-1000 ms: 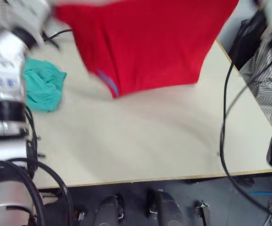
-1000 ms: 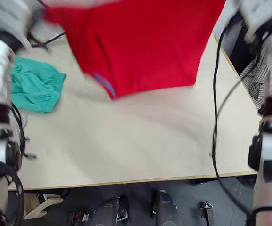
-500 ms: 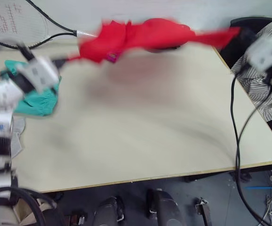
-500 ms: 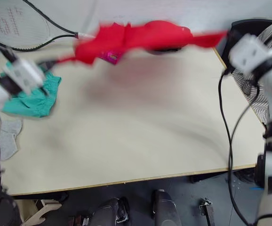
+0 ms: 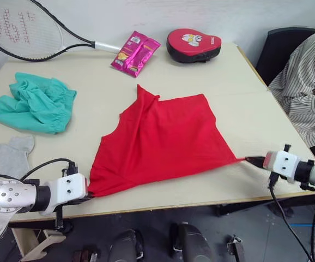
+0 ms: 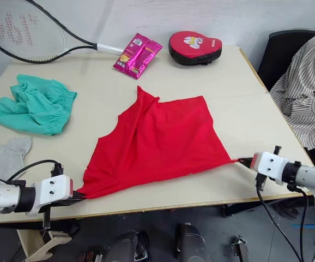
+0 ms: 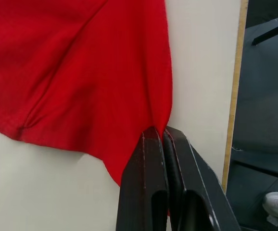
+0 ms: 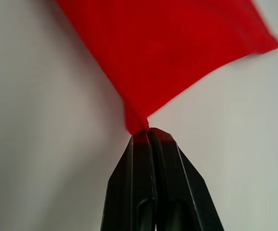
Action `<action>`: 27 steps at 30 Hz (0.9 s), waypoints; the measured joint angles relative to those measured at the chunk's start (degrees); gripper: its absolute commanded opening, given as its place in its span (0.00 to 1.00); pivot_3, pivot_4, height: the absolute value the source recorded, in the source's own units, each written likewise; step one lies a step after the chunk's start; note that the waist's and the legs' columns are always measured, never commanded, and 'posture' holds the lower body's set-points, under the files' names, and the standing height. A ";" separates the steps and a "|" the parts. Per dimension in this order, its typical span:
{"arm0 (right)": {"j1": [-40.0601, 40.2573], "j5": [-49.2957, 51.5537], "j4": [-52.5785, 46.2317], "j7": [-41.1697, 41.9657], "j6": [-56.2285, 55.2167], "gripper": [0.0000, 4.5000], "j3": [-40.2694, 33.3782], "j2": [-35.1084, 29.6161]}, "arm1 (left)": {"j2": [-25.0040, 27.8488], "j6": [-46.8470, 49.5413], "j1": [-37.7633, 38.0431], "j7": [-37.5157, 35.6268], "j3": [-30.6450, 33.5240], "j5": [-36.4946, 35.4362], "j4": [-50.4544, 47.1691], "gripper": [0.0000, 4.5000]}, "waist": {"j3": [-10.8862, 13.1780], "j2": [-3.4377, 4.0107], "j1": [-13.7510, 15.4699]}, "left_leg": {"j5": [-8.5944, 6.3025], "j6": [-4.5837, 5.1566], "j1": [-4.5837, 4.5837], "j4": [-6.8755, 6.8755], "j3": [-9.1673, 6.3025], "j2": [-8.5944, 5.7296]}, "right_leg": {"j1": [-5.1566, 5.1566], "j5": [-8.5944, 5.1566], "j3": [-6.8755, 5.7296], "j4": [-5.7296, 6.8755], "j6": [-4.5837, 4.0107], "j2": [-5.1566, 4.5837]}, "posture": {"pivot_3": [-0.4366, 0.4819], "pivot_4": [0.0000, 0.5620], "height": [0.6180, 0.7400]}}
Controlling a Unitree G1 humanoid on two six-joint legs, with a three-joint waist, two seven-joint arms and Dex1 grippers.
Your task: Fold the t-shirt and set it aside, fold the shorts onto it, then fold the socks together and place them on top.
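The red t-shirt (image 5: 160,142) lies spread on the near half of the tabletop (image 5: 244,103), its body wrinkled toward the far left where one fold stands up. The left claw (image 6: 79,196) is clenched on the near-left corner of the cloth, and the right claw (image 6: 244,161) is clenched on the near-right corner; both wrist views show black fingers pressed together with red fabric pinched at their tips.

The step in hand looks like laying the shirt flat before the first fold. To do it well, the two claws should probably keep even tension along the near hem, pulling gently apart so the ridge at the far left settles, and stay low over the tabletop so the cloth does not lift again. The near-left corner sits close to the table's edge, so dragging further toward the robot risks the hem slipping off.

The teal shorts (image 5: 33,103) lie bunched at the far left, well apart from the shirt, and a light grey sock (image 5: 6,157) rests near the left edge.

Half a second ago the shirt was airborne, a bunched red band stretched across the far side with both arms raised; now it is down and opened out, with both claws low at the near edge.
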 measured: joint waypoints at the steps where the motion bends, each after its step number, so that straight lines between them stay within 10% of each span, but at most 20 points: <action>1: 1.78 0.71 -1.52 1.44 2.30 0.00 -0.28 -0.88 | 0.07 0.82 -0.65 -0.20 0.15 0.04 0.01 0.00 | 0.00 0.00 0.04 | 0.06 -0.04 0.00 -0.09 0.00 -0.01 | -0.03 0.00 -0.02 0.01 -0.01 0.01 | 0.48 0.27 1.00; 10: 16.29 9.98 -19.52 8.63 26.28 0.00 -7.72 -6.81 | -1.34 12.06 -9.18 0.18 0.19 -3.86 -0.12 0.00 | -0.06 -0.13 1.00 | -0.01 -0.23 0.05 -0.26 -0.05 0.07 | -0.08 -0.11 -0.10 -0.02 -0.15 0.14 | 0.48 0.27 1.00; 27: 31.50 9.94 -25.12 15.20 31.92 0.00 -17.74 -4.38 | 1.07 14.89 -9.88 -6.02 0.21 -5.15 0.33 0.00 | -0.11 -0.20 1.37 | -0.18 -0.02 -0.07 -0.36 -0.13 0.07 | -0.05 -0.11 -0.20 -0.40 -0.16 0.13 | 0.48 0.27 1.00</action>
